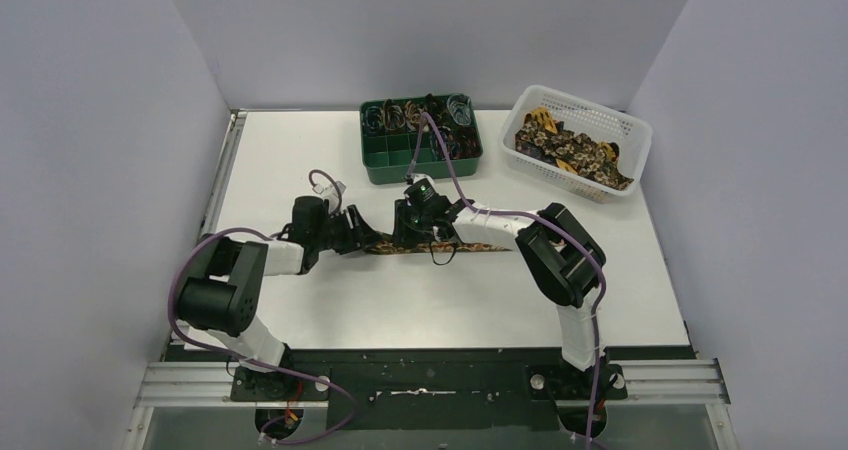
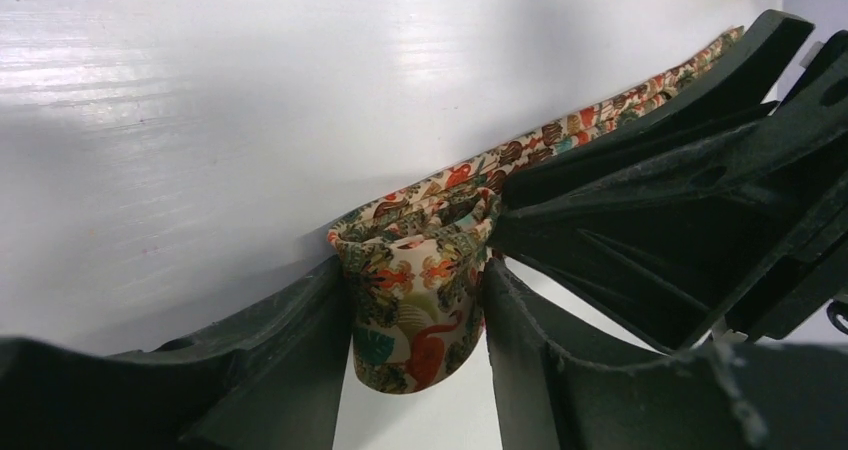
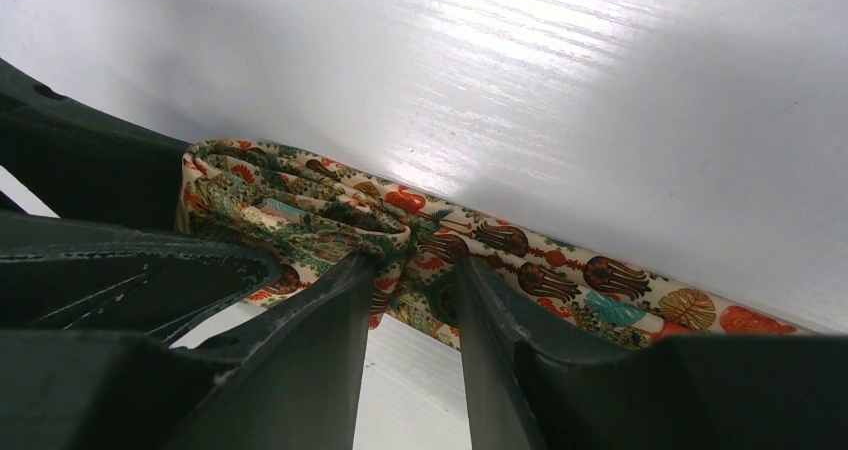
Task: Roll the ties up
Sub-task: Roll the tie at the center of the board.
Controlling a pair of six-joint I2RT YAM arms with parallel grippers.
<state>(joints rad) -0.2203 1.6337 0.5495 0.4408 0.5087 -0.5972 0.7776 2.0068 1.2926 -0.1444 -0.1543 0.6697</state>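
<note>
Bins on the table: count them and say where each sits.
2. A green divided tray at the far middle; a white basket at the far right. None appears hidden.

A floral tie [image 1: 480,249] lies on the worktop [image 1: 290,160], its left end bunched up between the grippers [image 2: 415,290]. More ties [image 1: 572,150] fill the far-right basket [image 1: 585,98].

Green divided tray [image 1: 421,173], white basket [image 1: 600,110], table [image 1: 330,300]

A white table [image 1: 300,160] with a faint sheen fills a plain booth enclosed by a pale grey back wall [image 1: 430,30], left wall [image 1: 90,170] and right wall [image 1: 760,220]. A metal strip [image 1: 224,170] edges its left side. Aluminium rails [image 1: 190,382] and a black base plate [image 1: 440,365] run along the near edge. The light is soft and even.
</note>
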